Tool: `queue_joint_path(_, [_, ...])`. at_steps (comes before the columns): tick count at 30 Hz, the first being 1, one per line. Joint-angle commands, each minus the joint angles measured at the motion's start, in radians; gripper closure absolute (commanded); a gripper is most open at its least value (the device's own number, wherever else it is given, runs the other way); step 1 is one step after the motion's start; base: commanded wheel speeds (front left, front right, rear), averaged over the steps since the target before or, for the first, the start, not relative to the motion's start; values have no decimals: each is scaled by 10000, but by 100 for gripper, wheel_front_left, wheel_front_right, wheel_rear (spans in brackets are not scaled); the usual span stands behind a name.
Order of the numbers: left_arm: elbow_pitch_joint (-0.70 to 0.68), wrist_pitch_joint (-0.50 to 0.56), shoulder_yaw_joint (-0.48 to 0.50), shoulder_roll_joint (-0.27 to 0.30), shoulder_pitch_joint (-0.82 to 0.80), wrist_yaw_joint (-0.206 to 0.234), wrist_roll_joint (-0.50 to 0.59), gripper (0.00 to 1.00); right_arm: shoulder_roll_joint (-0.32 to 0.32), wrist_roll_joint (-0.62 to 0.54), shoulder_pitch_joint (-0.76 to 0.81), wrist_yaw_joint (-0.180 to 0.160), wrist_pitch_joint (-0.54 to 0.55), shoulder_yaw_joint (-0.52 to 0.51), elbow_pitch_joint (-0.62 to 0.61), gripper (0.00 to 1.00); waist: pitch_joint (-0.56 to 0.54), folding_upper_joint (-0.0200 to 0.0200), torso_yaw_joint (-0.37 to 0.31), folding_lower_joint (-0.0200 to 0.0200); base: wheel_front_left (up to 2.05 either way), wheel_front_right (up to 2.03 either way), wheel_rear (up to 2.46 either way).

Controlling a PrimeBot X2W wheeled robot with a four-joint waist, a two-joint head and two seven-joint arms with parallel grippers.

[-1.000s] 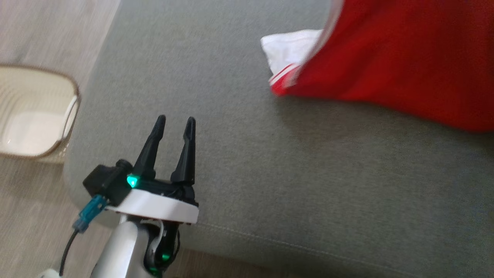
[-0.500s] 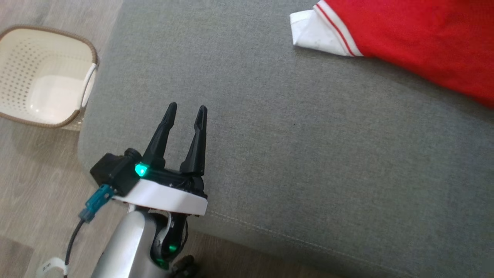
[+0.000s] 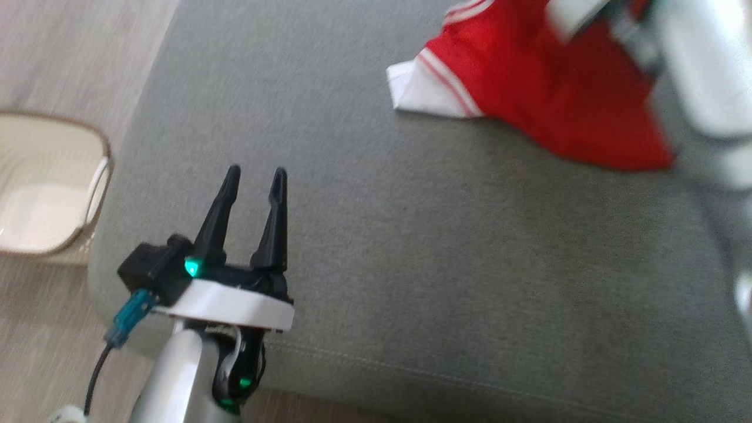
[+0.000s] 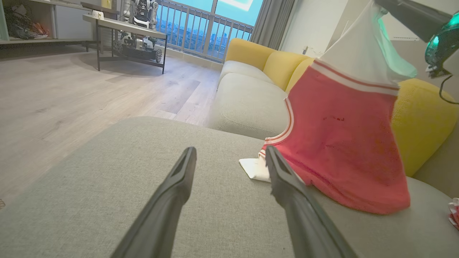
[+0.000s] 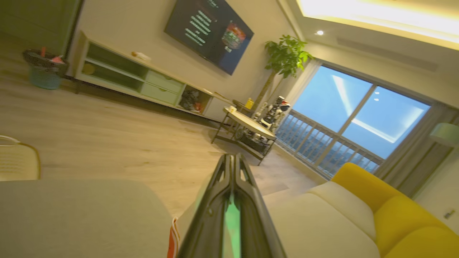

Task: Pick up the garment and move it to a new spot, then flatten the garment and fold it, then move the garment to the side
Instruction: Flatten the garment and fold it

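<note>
The right gripper is clamped on the garment, which hangs with its hem on the cushion; the left gripper hovers spread and empty; the garment looks light and limp; its free lower corner suits a pinch.

Garment: red knit cloth, soft and matt, with white trim. Cushion: grey woven fabric, coarse, matt, with a stitched seam along the edge. Basket: cream plastic, smooth, brown rim. Floor: pale wood planks, faint sheen. My left claw: fingers black matt plastic, collar white and glossy.
</note>
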Motion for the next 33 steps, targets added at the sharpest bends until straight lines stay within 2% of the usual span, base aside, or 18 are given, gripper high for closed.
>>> queue_joint_path(1, [-278, -53, 428, 78, 33, 2, 102, 0, 298, 335, 351, -4, 234, 252, -608, 100, -589, 0, -423, 2, 0, 0, 0])
queue_joint_path(6, [-246, -53, 755, 78, 435, 11, 247, 0, 632, 1485, 2058, -4, 1583, 1626, -2305, 100, -1325, 0, -701, 2, 0, 0, 0])
queue_joint_path(11, [-267, -53, 1020, 78, 720, -22, 315, 0, 929, 2213, 3712, -4, 2741, 2777, -3779, 100, -1669, 0, -701, 2, 0, 0, 0])
queue_joint_path(16, [-269, -53, 1129, 78, 841, -39, 291, 0, 1445, 2383, 5024, -4, 3104, 3468, -3825, 100, -1762, 0, -553, 2, 0, 0, 0])
queue_joint_path(17, [-261, -53, 1111, 78, 851, -40, 280, 0, 1535, 2376, 5212, -4, 3154, 3540, -3622, 80, -1769, 0, -505, 2, 0, 0, 0])
queue_joint_path(18, [-244, -53, 1080, 78, 856, -39, 272, 0, 1619, 2406, 5382, -4, 3204, 3593, -3399, 0, -1778, 0, -457, 2, 0, 0, 0])
queue_joint_path(22, [-176, -53, 963, 78, 899, -6, 256, 0, 1797, 2546, 5727, -4, 3442, 3929, -2742, 0, -1822, 0, -350, 2, 0, 0, 0])
queue_joint_path(25, [-152, -53, 1025, 78, 974, 19, 279, 0, 1712, 2601, 5727, -4, 3398, 3638, -2605, 0, -1880, 0, -434, 2, 0, 0, 0])
queue_joint_path(28, [-133, -53, 1088, 78, 1013, 40, 302, 0, 1426, 2432, 5704, -4, 3246, 2786, -2625, 0, -1945, 0, -609, 2, 0, 0, 0])
queue_joint_path(29, [-133, -53, 1088, 78, 1013, 40, 302, 0, 1426, 2432, 5704, -4, 3246, 2786, -2625, 0, -1945, 0, -609, 2, 0, 0, 0])
queue_joint_path(31, [-160, -53, 1091, 78, 1008, 50, 289, 0, 1225, 2235, 5752, -4, 3131, 2075, -2730, 0, -1972, 0, -766, 2, 0, 0, 0])
queue_joint_path(33, [-207, -53, 1047, 78, 1003, 45, 313, 0, 965, 1888, 5941, -4, 2910, 919, -3042, 0, -2022, 0, -1054, 2, 0, 0, 0])
